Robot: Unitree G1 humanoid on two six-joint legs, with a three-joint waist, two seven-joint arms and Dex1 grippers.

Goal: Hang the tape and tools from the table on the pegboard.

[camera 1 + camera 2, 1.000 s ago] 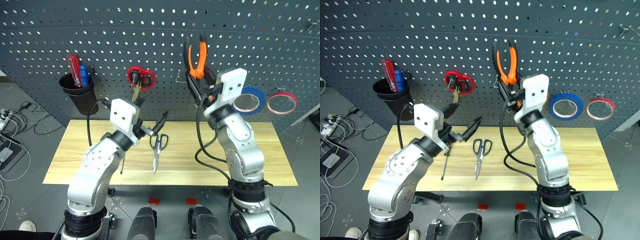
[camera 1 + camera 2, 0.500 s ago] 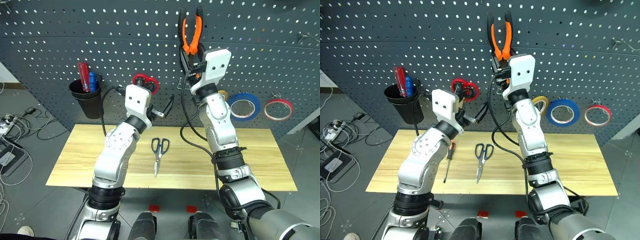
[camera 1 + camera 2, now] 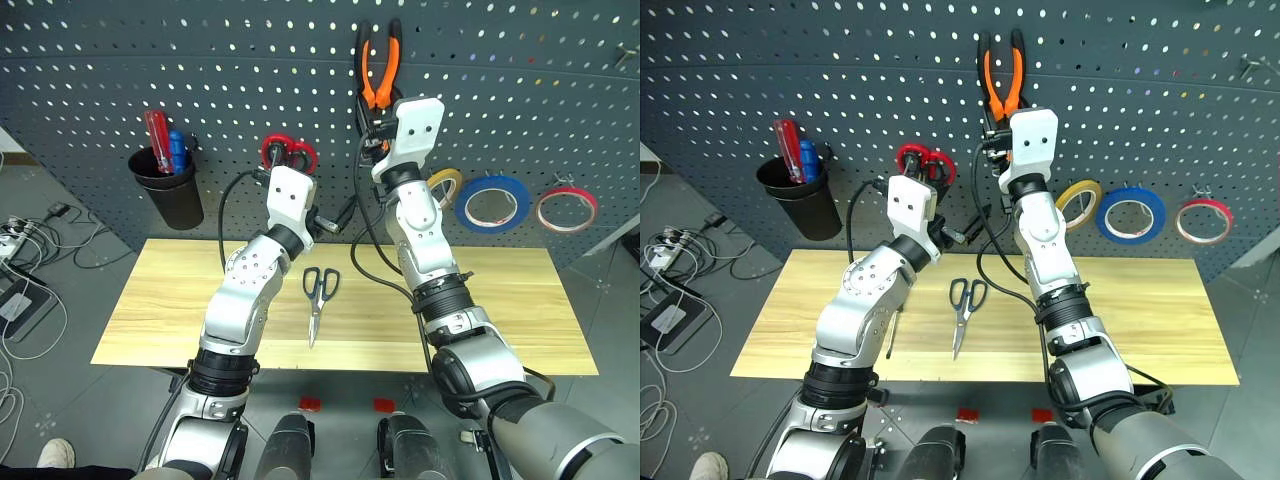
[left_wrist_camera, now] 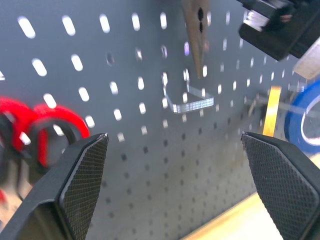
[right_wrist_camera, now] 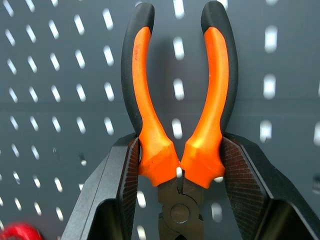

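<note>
Right gripper (image 5: 177,170) clamps the pliers (image 3: 1002,70) handles-up against the pegboard (image 3: 1160,110), seemingly to reach a hook (image 4: 187,100); left gripper (image 4: 175,175), jaws apart, waits empty above the counter (image 3: 1140,310).

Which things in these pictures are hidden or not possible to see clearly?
- pliers: nose tip leaves the right wrist view at its lower edge, between the right gripper fingers.
- screwdriver: handle hidden behind the left arm, right eye view.
- red scissors: blurred, cut by the left wrist view's edge.

A workshop bench: a perforated tool pegboard (image 3: 200,60) behind a wooden table (image 3: 150,310), cables (image 3: 25,290) at nine o'clock.
</note>
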